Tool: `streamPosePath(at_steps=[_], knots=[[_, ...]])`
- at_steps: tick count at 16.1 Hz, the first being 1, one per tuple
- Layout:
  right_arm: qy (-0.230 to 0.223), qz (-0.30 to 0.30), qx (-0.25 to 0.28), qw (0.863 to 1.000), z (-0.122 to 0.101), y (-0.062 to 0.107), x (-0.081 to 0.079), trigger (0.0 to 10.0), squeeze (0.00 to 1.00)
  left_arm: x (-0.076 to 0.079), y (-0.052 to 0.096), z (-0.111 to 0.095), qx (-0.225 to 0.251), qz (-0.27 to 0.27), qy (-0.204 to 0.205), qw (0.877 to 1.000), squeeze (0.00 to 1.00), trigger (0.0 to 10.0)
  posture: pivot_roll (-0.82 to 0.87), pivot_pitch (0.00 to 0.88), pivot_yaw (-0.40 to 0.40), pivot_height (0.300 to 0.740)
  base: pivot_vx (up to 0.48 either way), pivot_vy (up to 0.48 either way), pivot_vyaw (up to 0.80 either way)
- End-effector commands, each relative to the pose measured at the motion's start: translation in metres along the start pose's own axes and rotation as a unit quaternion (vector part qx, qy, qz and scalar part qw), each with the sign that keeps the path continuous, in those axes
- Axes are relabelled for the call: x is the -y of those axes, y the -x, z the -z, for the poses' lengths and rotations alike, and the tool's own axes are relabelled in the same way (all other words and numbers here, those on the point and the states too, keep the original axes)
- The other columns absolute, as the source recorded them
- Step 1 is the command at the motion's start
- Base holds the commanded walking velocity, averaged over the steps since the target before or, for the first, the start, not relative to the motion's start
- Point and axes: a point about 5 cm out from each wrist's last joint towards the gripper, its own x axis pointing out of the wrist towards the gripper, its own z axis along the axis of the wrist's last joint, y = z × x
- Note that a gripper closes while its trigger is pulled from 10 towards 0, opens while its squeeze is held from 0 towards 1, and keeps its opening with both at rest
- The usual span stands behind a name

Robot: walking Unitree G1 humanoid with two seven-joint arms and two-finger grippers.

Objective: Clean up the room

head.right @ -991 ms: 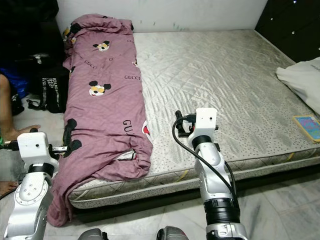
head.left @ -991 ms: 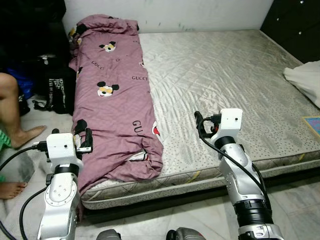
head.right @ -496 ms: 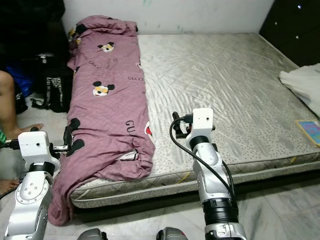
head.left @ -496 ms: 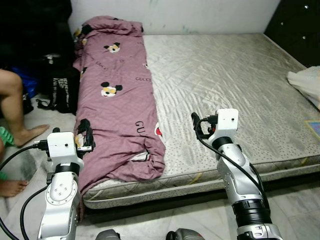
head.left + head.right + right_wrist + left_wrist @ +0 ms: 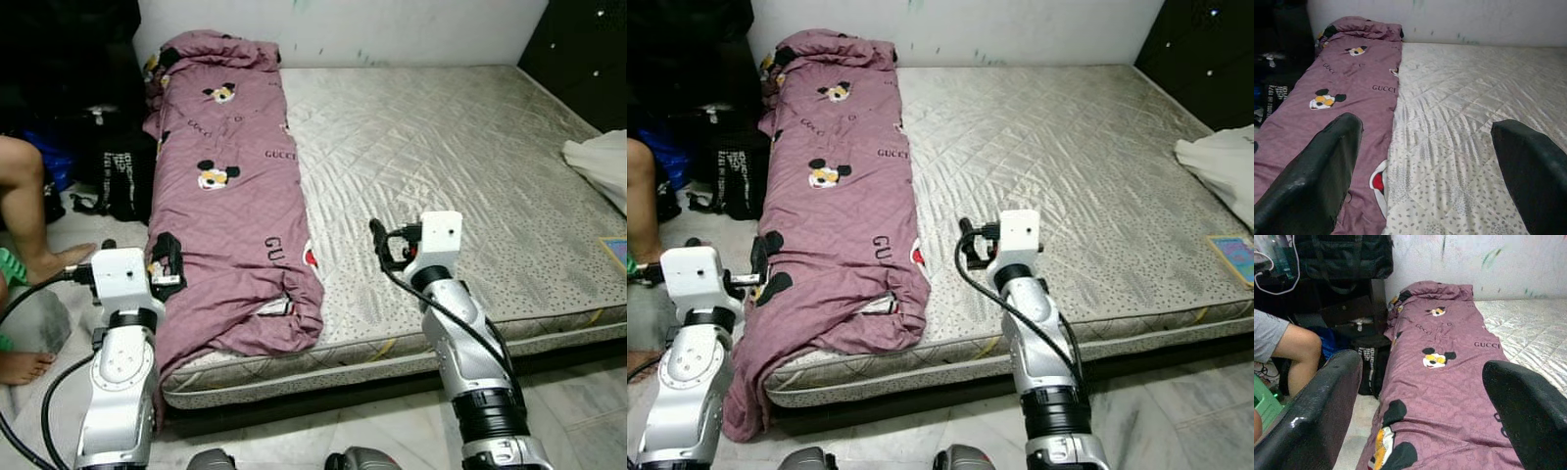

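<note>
We are standing at the foot of the mattress [image 5: 470, 176] with both arms raised, nothing held. Our left gripper [image 5: 167, 266] hovers at the near end of the purple blanket [image 5: 230, 196], fingers spread apart, as the left wrist view confirms with the blanket running between them; whether the tips already touch the cloth we cannot tell. Our right gripper [image 5: 384, 245] hangs over bare mattress just beside the blanket's inner edge, fingers also wide apart. The blanket, which we take to be the thing to tidy, lies in a long roll along the left side of the mattress, its near corner drooping over the mattress edge toward the floor. Risks as we judge them: the cloth is thick and bunched, so a pinch may catch only the top layer and slip off on the lift; grabbing with one gripper alone would drag the roll sideways and dump more of it on the floor; pulling leftward could swing the blanket or our left arm into the person's leg [image 5: 29, 211] seated just beside the bed, or snag the black bag [image 5: 116, 171]. White cloth [image 5: 600, 162] at the right edge is well apart and unlikely to interfere.
</note>
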Motion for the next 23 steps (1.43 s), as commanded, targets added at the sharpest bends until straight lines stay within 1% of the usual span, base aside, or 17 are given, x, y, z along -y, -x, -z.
streamPosePath(at_steps=[1, 3, 6, 8, 16, 18, 22, 23], knots=[[0.002, 0.000, 0.018, 1.000, -0.009, -0.002, 0.000, 10.0, 0.00, 0.000, -0.001, 0.000, -0.004, -0.003, -0.001, 1.000, 0.00, 10.0, -0.09, 0.000, -0.048, 0.678, 0.000, 0.000, 0.00], [-0.001, -0.006, 0.023, 1.000, -0.011, -0.004, -0.003, 10.0, 0.00, 0.001, -0.002, -0.001, 0.000, -0.006, 0.002, 1.000, 0.00, 10.0, -0.09, 0.000, -0.051, 0.653, 0.000, 0.000, 0.00], [-0.002, -0.012, 0.024, 1.000, -0.011, -0.006, -0.007, 10.0, 0.00, 0.001, -0.004, -0.003, 0.005, -0.011, 0.001, 1.000, 0.00, 10.0, -0.09, 0.000, -0.052, 0.653, 0.000, 0.000, 0.00], [-0.001, -0.014, 0.022, 1.000, -0.010, -0.006, -0.008, 10.0, 0.00, 0.002, -0.004, -0.003, 0.003, -0.008, 0.007, 1.000, 0.00, 10.0, -0.08, 0.000, -0.054, 0.653, 0.000, 0.000, 0.00], [0.004, -0.019, 0.016, 1.000, -0.007, -0.008, -0.008, 10.0, 0.00, 0.004, -0.005, -0.002, 0.001, -0.010, 0.007, 1.000, 0.00, 10.0, -0.08, 0.000, -0.064, 0.653, 0.000, 0.000, 0.00], [0.015, -0.028, 0.017, 0.999, -0.007, -0.008, -0.010, 10.0, 0.00, 0.005, -0.005, -0.002, 0.000, -0.010, 0.009, 1.000, 0.00, 10.0, -0.08, 0.000, -0.066, 0.653, 0.000, 0.000, 0.00], [0.023, -0.038, 0.022, 0.999, -0.008, -0.008, -0.013, 10.0, 0.00, 0.008, -0.006, -0.003, 0.005, 0.008, 0.020, 1.000, 0.00, 10.0, -0.09, 0.000, -0.066, 0.653, 0.000, 0.000, 0.00], [0.022, -0.041, 0.023, 0.999, -0.008, -0.008, -0.013, 10.0, 0.00, 0.009, -0.006, -0.003, 0.005, 0.009, 0.021, 1.000, 0.00, 10.0, -0.09, 0.000, -0.066, 0.653, 0.285, 0.000, 0.00]])
